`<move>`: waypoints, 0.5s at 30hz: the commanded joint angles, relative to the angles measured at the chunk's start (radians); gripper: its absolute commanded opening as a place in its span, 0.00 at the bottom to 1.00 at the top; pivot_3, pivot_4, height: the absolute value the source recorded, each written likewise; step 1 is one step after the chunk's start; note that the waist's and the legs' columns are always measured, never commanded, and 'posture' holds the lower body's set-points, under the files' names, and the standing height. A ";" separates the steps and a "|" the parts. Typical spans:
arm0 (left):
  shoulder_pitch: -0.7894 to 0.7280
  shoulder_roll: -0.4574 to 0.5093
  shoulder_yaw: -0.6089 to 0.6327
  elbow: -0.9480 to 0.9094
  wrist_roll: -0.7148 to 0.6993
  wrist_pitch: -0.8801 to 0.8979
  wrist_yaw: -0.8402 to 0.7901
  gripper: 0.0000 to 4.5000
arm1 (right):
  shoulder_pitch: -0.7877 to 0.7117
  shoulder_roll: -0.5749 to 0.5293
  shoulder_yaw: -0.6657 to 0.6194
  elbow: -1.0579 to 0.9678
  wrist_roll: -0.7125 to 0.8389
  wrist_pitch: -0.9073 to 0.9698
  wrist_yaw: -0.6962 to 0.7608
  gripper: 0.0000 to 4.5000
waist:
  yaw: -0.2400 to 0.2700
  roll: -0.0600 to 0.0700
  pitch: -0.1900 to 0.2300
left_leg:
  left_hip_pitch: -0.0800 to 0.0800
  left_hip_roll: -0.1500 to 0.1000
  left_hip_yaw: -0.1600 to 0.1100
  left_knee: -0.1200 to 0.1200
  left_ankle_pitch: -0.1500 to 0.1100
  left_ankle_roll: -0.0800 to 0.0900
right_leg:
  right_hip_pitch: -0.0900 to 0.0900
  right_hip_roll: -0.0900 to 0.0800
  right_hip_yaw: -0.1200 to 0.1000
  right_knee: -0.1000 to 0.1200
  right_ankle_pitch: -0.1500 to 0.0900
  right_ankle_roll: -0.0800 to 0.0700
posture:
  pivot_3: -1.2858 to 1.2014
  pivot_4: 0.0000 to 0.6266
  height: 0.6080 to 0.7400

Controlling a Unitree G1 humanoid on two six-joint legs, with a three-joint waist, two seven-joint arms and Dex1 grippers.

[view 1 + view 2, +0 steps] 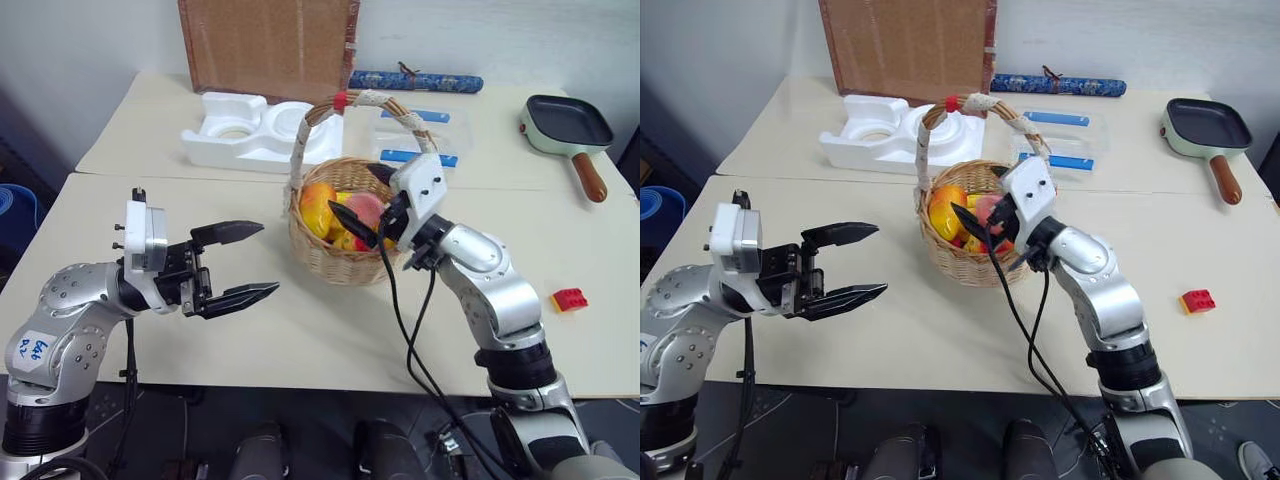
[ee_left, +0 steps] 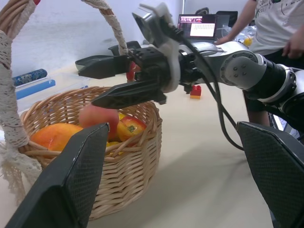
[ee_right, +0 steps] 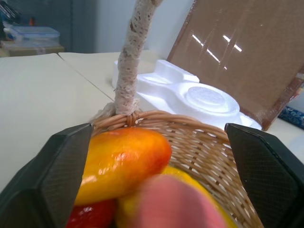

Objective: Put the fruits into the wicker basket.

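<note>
Wicker basket (image 1: 345,262) mid-table; left end effector (image 1: 238,263) beside it.

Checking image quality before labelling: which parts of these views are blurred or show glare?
Right wrist view: the peach closest to the lens is a soft pink blur, while the mango and basket rim stay sharp; bright streaks of glare cross the cardboard. Left wrist view: the person's background is slightly soft.

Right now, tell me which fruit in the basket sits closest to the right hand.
The pink peach. It lies in the wicker basket right beneath the open right hand, while the yellow-orange mango rests farther off, by the handle's base.
</note>
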 commanded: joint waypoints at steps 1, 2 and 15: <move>-0.008 0.001 0.002 -0.021 -0.013 -0.015 -0.010 1.00 | 0.104 -0.058 -0.095 -0.176 0.228 0.004 0.193 0.99 | 0.002 0.000 0.000 | 0.000 0.000 0.000 0.000 0.000 0.000 | 0.000 0.000 0.000 0.000 0.000 0.000 | 0.52 0.24 1.00; -0.013 0.003 0.001 -0.014 -0.012 -0.016 -0.014 1.00 | 0.166 -0.092 -0.144 -0.216 0.328 0.042 0.245 0.99 | 0.005 0.000 0.000 | 0.000 0.000 0.000 -0.001 0.000 0.000 | 0.000 0.000 0.000 0.000 0.000 0.000 | 0.52 0.24 1.00; -0.068 0.019 -0.009 0.047 -0.009 -0.010 -0.044 1.00 | 0.129 -0.372 -0.348 0.366 0.247 -0.198 0.590 0.99 | -0.022 0.002 0.001 | 0.006 0.000 0.003 0.000 -0.001 0.003 | 0.007 0.000 0.001 -0.009 0.003 0.002 | 0.52 0.24 1.00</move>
